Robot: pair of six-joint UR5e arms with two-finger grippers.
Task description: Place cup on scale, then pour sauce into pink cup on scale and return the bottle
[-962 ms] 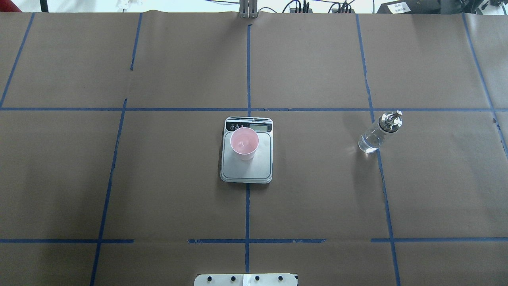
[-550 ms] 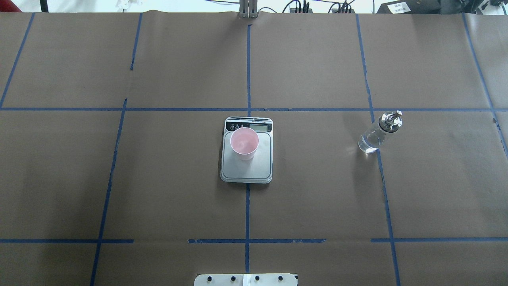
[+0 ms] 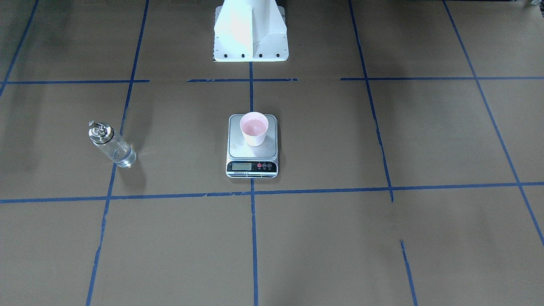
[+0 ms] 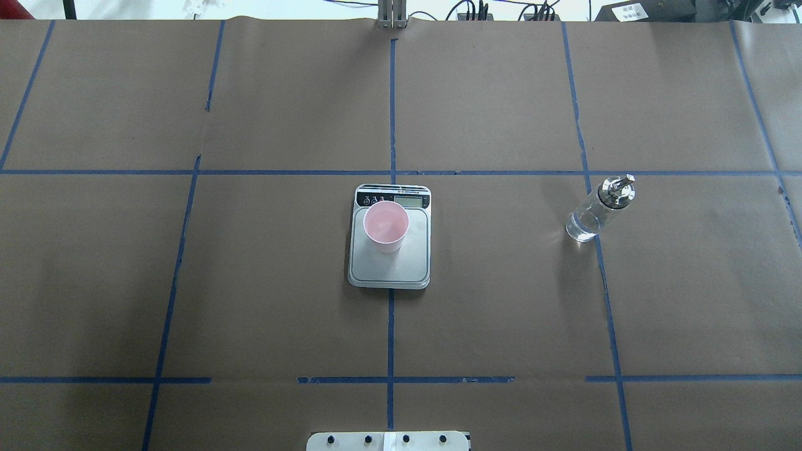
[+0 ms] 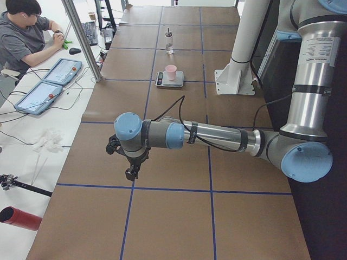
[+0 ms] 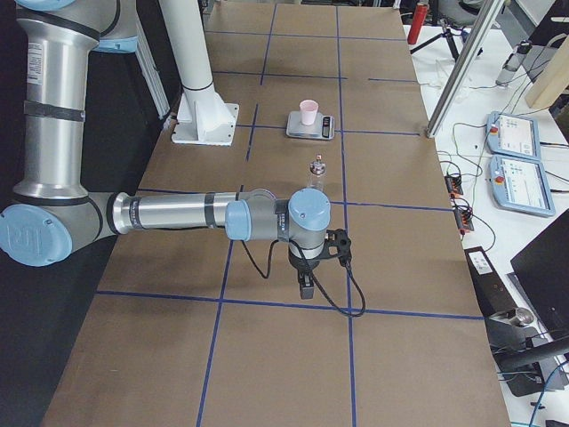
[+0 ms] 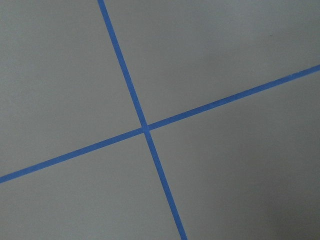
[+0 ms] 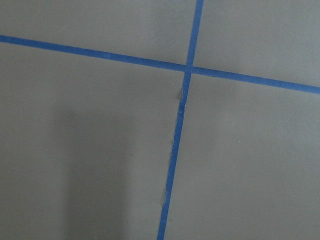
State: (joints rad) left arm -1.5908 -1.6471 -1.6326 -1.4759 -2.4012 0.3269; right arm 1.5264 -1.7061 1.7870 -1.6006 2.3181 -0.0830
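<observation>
The pink cup point(image 4: 386, 225) stands upright on the far part of the scale's silver plate point(image 4: 391, 266), near its display; both also show in the front view, cup point(image 3: 254, 127) on scale point(image 3: 238, 146). The glass bottle point(image 4: 592, 213) with its silver spout cap stands upright on the table to the robot's right, apart from the scale, with clear sauce low inside point(image 3: 123, 157). My left gripper point(image 5: 132, 172) shows only in the exterior left view, my right gripper point(image 6: 307, 285) only in the exterior right view. Both hang over bare table far from the scale. I cannot tell whether they are open or shut.
Brown paper with blue tape lines point(image 4: 391, 113) covers the table. The white robot base point(image 3: 250, 34) stands behind the scale. An operator point(image 5: 24, 32) sits past the far edge, beside tablets point(image 5: 59, 73) and cables.
</observation>
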